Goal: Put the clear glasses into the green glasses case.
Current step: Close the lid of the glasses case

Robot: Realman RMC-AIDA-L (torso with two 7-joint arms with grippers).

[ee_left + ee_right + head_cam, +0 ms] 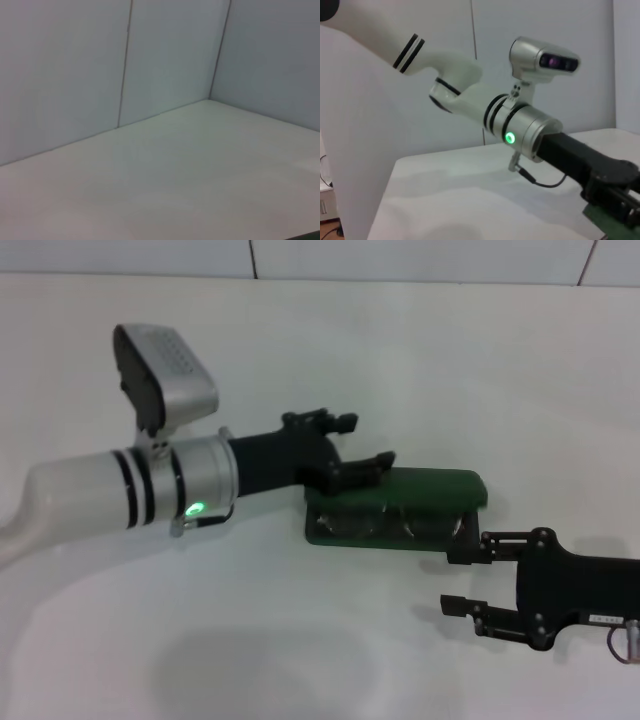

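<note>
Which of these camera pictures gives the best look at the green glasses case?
The head view: the whole green glasses case lies open on the table between both grippers. The right wrist view catches only a green corner of it; the left wrist view shows none of it.

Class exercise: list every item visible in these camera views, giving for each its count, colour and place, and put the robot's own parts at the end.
green glasses case: one, dark green, open, mid-table between the two grippers.
clear glasses: one pair, transparent, lying inside the case.
table: one, white, under everything.
wall: pale panels behind the table.
left gripper: one, black, open, at the case's left end, on a white and silver arm.
right gripper: one, black, open, at the case's right end.
</note>
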